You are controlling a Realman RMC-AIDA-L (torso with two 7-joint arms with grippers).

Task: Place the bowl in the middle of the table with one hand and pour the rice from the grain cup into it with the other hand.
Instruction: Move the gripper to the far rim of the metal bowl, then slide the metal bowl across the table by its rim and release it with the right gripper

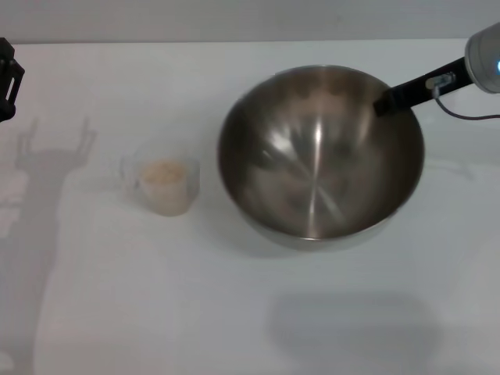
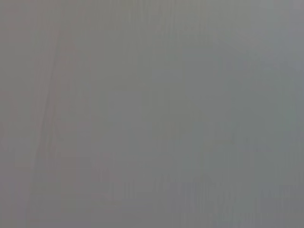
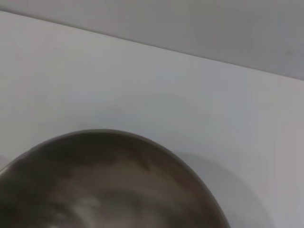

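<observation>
Right end effector [image 1: 384, 102] pinching bowl [image 1: 312, 164] rim near bench [image 1: 234, 312] centre, grain cup [image 1: 166, 186] sitting beside it, left end effector [image 1: 6, 78] idling at left edge, grip unclear.

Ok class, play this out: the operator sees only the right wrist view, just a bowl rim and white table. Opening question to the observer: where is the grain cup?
Observer: The grain cup stands upright on the table, on the robot's left of the bowl, apart from it.
Operator: Is the rice poured?
Observer: No. The rice is in the cup; the bowl holds none.
Operator: Where are the arms?
Observer: The right gripper is at the bowl's far right rim. The left gripper sits at the table's far left edge, away from the cup.
</observation>
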